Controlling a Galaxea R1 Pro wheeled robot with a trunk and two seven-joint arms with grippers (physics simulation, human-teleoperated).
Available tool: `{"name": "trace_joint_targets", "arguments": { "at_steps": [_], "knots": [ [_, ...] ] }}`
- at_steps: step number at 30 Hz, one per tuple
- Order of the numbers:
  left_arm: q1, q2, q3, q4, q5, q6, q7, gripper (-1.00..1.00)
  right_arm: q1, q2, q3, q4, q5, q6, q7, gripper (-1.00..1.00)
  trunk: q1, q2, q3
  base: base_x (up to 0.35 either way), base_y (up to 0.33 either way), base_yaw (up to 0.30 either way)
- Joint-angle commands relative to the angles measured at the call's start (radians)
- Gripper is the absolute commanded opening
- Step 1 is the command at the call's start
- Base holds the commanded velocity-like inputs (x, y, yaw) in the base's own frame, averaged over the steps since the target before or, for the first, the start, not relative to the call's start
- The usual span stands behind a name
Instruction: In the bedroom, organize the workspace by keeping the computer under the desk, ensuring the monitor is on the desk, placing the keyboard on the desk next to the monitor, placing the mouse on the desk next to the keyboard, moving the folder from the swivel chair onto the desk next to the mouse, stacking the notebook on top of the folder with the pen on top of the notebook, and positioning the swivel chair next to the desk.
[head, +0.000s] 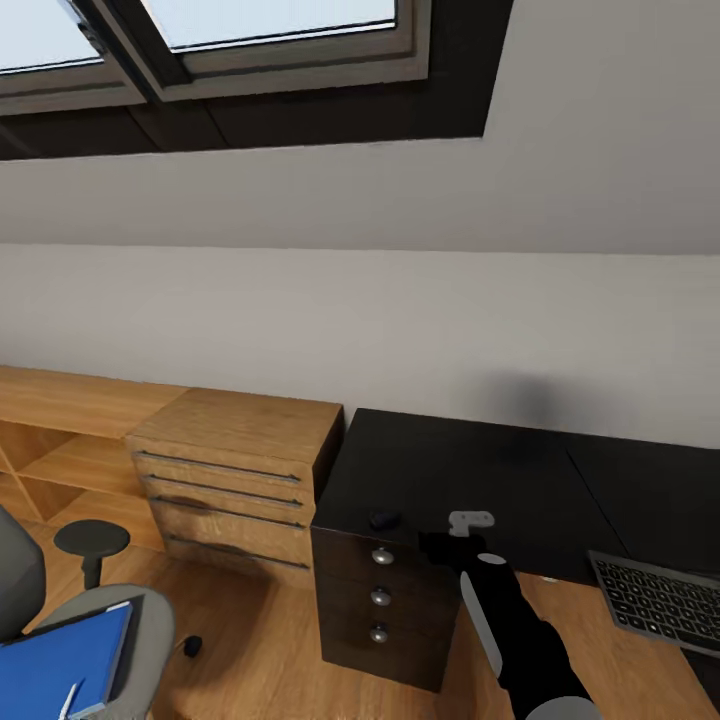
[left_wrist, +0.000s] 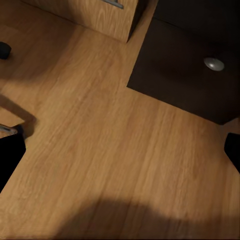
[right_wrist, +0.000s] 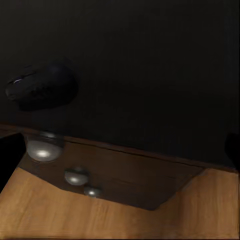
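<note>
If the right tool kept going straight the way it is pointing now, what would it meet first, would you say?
Most likely the bare black top of the desk, just beside the mouse. The right tool hangs above the drawer end; depth is unclear.

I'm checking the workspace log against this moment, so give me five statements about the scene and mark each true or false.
1. The mouse lies on the desk near its front edge, above the drawer unit. True.
2. The right gripper is shut on the mouse. False: it hovers beside the mouse with its fingers apart and nothing between them.
3. The folder lies on the swivel chair. True.
4. The keyboard sits in the middle of the desktop behind the mouse. False: it shows at the right edge of the head view, lower than the desktop by the mouse.
5. The drawer unit has long bar handles. False: it has round silver knobs; the wooden dresser has the bars.
</note>
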Motion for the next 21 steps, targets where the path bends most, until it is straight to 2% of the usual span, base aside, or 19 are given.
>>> {"name": "trace_joint_targets", "arguments": {
  "at_steps": [1,5,10,21],
  "knots": [
    [0.000,0.000,0.001,0.001,0.005,-0.003,-0.002,1.00,-0.001,0.001,0.000,-0.001,0.003,0.006,-0.002,1.00,0.000,-0.001,-0.001,-0.286,0.206,-0.254],
    [0.000,0.000,0.001,0.001,0.005,-0.003,-0.002,1.00,-0.001,0.001,0.000,0.000,0.003,0.006,-0.002,1.00,0.000,-0.001,-0.001,-0.278,0.223,-0.226],
    [0.000,0.000,0.001,0.001,0.005,-0.003,-0.002,1.00,-0.001,0.001,0.000,0.003,0.003,0.005,-0.002,1.00,0.000,-0.001,-0.001,-0.223,0.239,-0.098],
    [0.000,0.000,0.001,0.000,0.005,-0.002,-0.002,1.00,-0.001,0.001,0.000,0.006,0.003,-0.007,-0.001,1.00,0.000,-0.001,-0.001,-0.044,0.056,-0.016]
  ]
}}
